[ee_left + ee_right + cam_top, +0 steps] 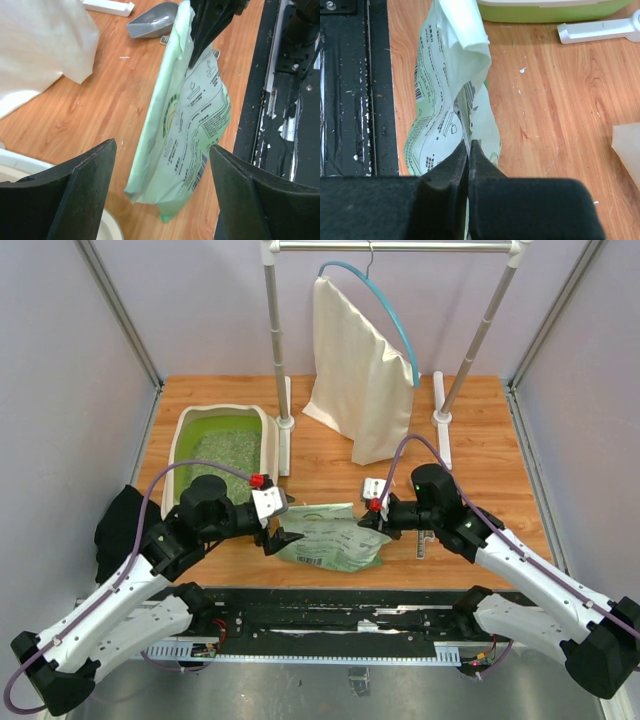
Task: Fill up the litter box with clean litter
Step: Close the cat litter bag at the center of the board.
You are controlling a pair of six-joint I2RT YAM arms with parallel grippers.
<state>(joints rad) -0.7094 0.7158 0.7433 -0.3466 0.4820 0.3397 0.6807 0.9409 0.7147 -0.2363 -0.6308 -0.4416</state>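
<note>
We are seeing the litter box sitting at the table's back left, with clean litter lying inside it. Our left gripper is holding its fingers spread at the green bag's left end. Our right gripper is pinching the bag's right edge, its fingers pressed together on the plastic.
</note>
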